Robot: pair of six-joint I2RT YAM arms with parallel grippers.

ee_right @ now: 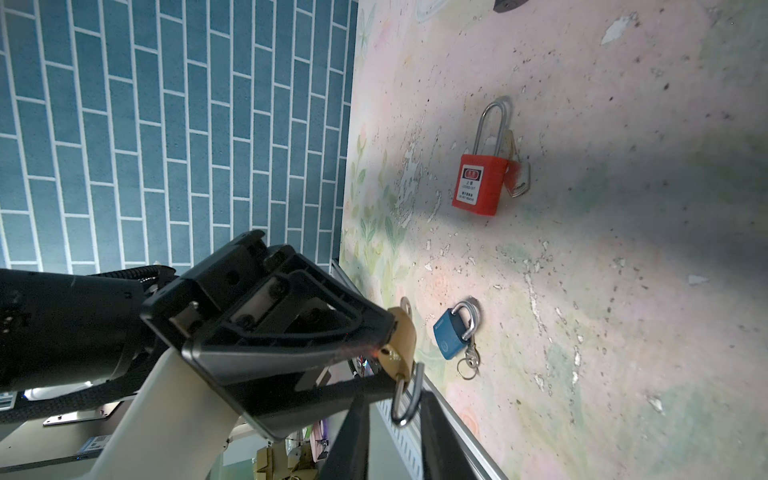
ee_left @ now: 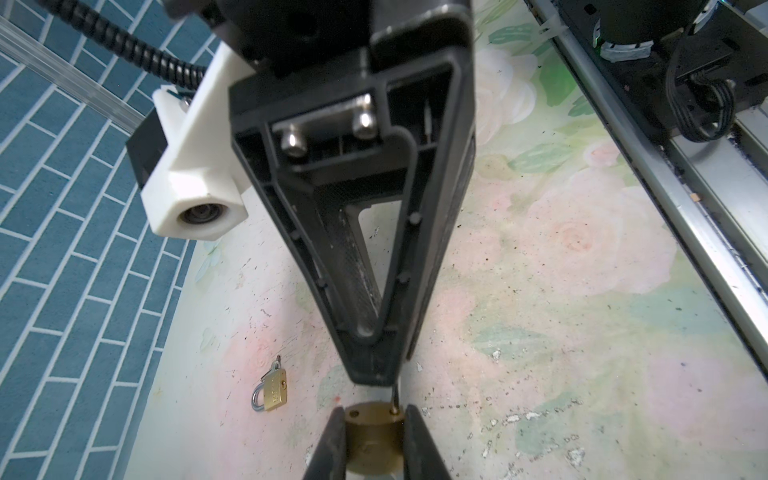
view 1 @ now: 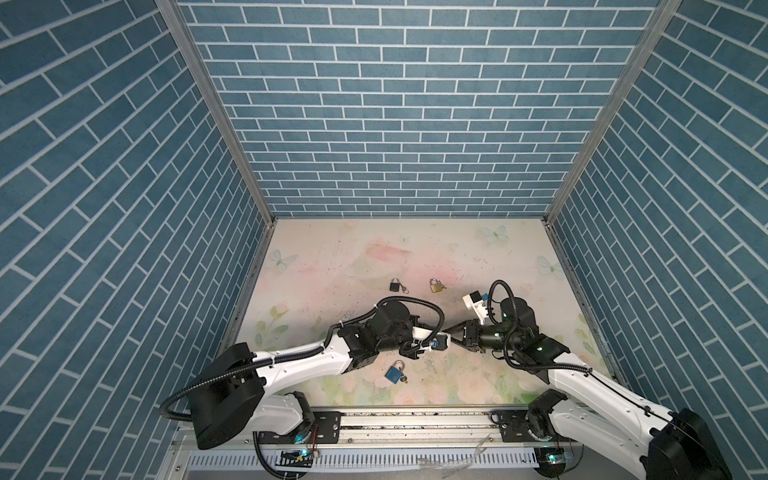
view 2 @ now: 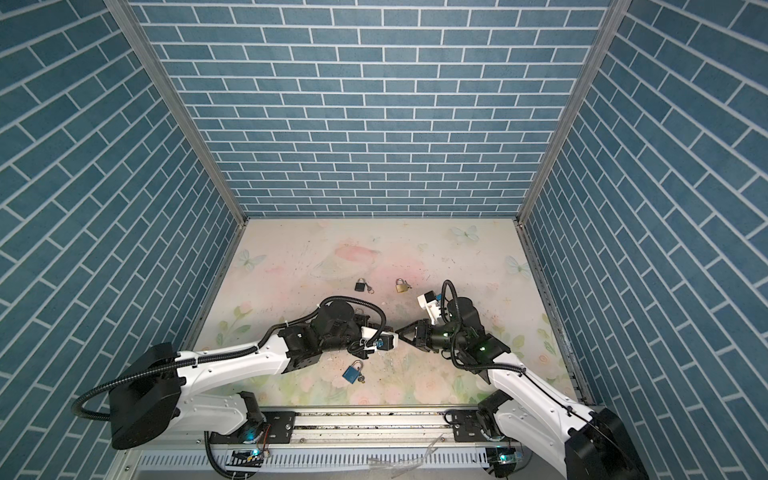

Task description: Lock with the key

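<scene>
Brass padlock (ee_left: 374,436) held off the surface near the blue padlock (ee_right: 451,334), left jaws clamped on its body to steady it; right jaws straddle the shackle (ee_right: 397,401), grip unclear, likely to press it home.

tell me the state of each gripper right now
left gripper: shut on the brass padlock
right gripper: jaws either side of its shackle, grip cannot be told

1. The left arm (view 1: 303,359) and the right arm (view 1: 582,382) reached inward over the floral table (view 1: 478,257).
2. The right gripper (view 1: 449,331) pointed at the left arm's wrist, almost touching it.
3. A black padlock (view 1: 395,285) and a brass padlock (view 1: 435,286) lay beyond both arms.
4. A blue padlock (view 1: 393,372) lay just beside the left arm, on the near side.
</scene>
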